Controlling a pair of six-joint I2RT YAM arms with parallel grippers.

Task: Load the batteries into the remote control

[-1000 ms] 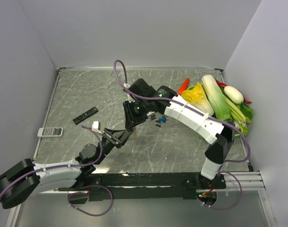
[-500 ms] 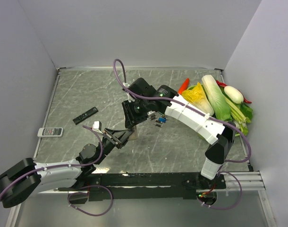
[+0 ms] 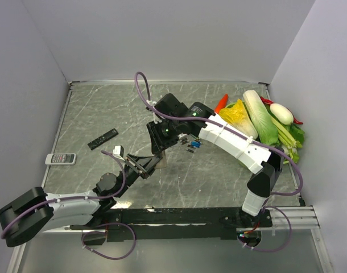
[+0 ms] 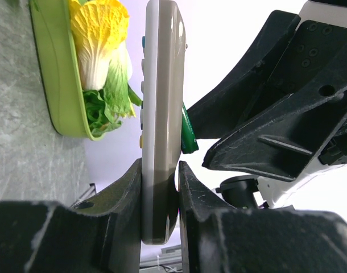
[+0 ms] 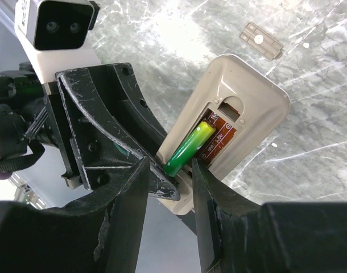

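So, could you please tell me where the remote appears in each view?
Top: remote at centre, mostly hidden.
Left wrist: remote edge-on, centre, in left hand.
Right wrist: remote right of centre, bay open.
Landmark: green battery at its back in both wrist views.

- We had the top external camera fixed above and behind the arm bases. It looked down and forward over the whole table (image 3: 105,108) from far off, so the left gripper (image 3: 153,163) and right gripper (image 3: 162,150) appeared small.
- We had the left wrist camera just behind the left gripper, sighting along its fingers, very close, toward the vegetables (image 4: 99,57) far beyond the fingertips.
- We had the right wrist camera just behind the right gripper (image 5: 169,165), aimed past its fingertips at the tabletop beneath.
- All three views shared the remote control (image 4: 160,114), and each wrist view also caught the opposite gripper.
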